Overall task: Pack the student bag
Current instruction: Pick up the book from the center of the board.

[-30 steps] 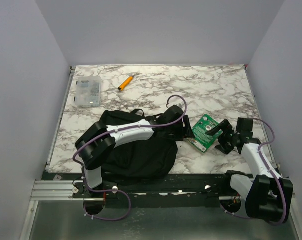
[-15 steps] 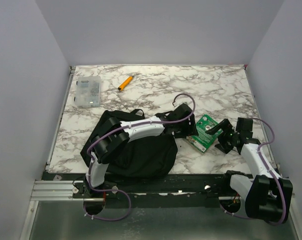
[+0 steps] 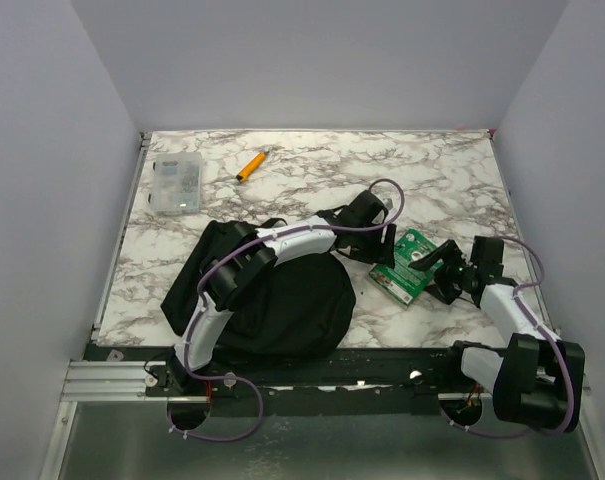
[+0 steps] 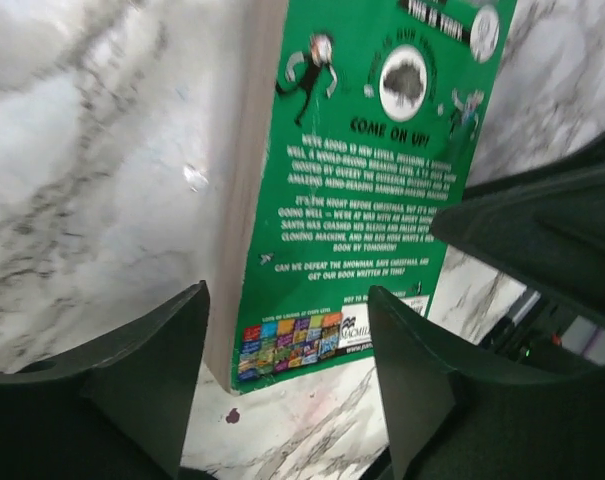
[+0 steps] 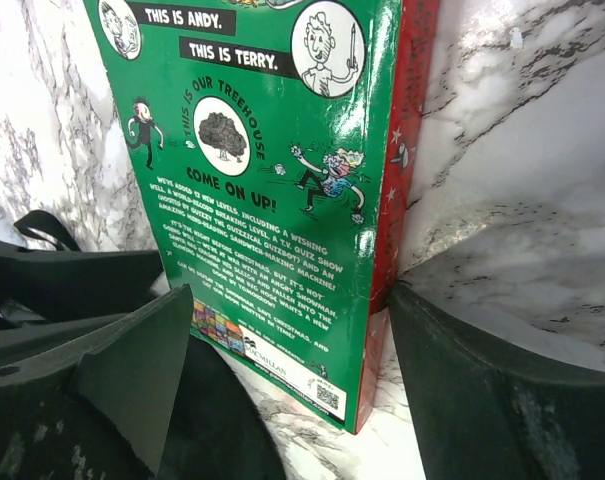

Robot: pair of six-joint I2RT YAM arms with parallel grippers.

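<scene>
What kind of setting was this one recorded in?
Most likely a lab robot test cell, not a real classroom: a marble-patterned table boxed in by plain pale walls, a metal mounting rail at its near edge, and a few props such as the student bag and a green book.

Black all over the student bag [image 3: 282, 310]. Right of it, a green book [image 3: 407, 264] with red spine. Behind it, an orange pen [image 3: 250, 165]. White bench [image 3: 432, 170], veined grey.
</scene>
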